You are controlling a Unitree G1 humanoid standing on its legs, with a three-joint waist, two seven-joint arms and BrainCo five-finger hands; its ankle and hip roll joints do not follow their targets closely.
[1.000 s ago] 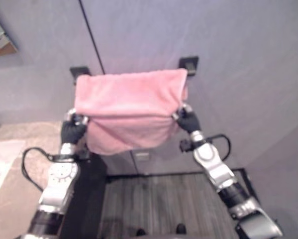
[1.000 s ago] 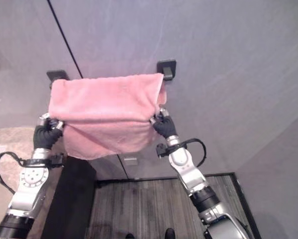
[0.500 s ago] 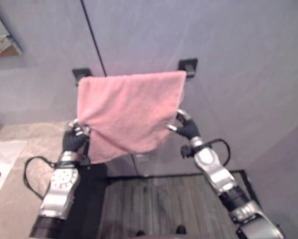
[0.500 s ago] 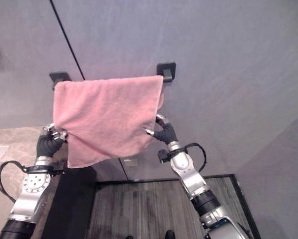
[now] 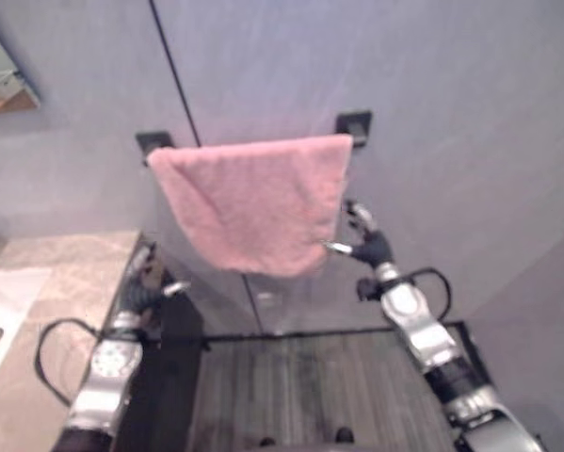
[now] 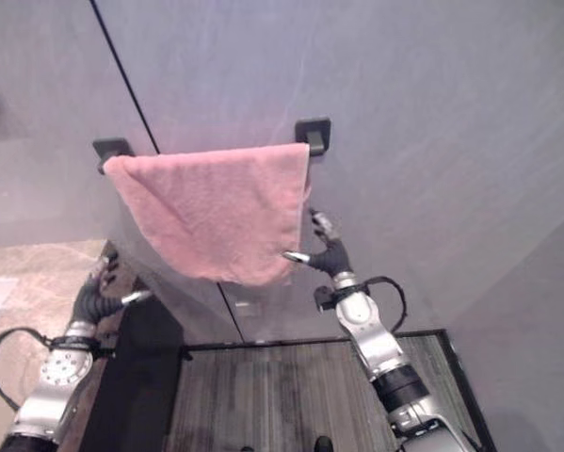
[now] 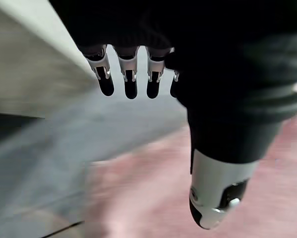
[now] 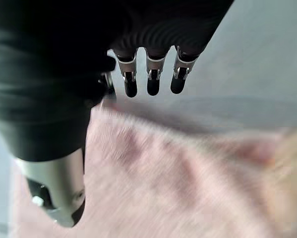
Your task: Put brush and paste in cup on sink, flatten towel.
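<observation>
Grey wall (image 6: 432, 113) carries a rail where the pink towel (image 6: 216, 207) hangs, long axis level along it, lower edge pointing down. Right hand (image 6: 327, 254), fingers spread and released, sits beside its lower corner; left hand (image 6: 95, 299), fingers relaxed, hangs below, apart.

No readable text, labels, numbers or signs anywhere. The pink terry towel (image 6: 216, 207) on the wall rail carries no visible tag or print. The grey wall panels (image 6: 432, 122) are plain. A small pale plate (image 5: 268, 298) low on the wall is too small to read.
</observation>
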